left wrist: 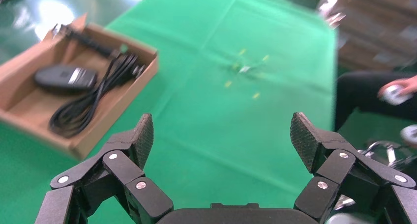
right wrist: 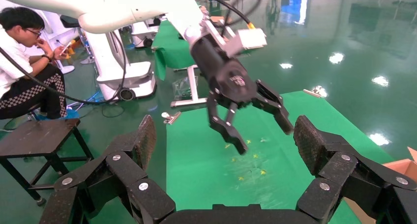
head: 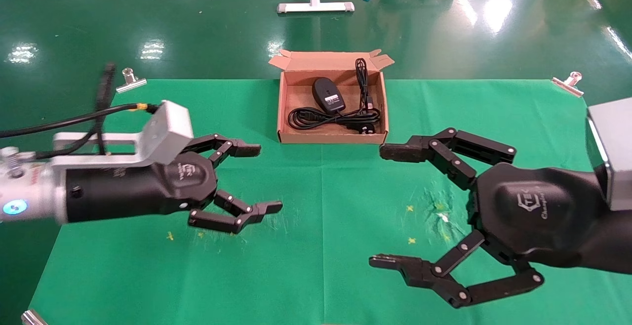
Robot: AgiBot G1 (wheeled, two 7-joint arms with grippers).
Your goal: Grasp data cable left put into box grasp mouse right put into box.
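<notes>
since the data cable (head: 335, 117) and the mouse (head: 328, 95) both lie inside the box (head: 284, 117), only retreat seems left; the left pincer (head: 249, 179) and right pincer (head: 390, 206), both spread wide and empty, should draw back level above the tabletop (head: 316, 265), clear of the box.

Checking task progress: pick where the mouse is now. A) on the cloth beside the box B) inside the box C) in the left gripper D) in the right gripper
B: the mouse lies inside the box by the cable; both grippers, left and right, are open and empty.
</notes>
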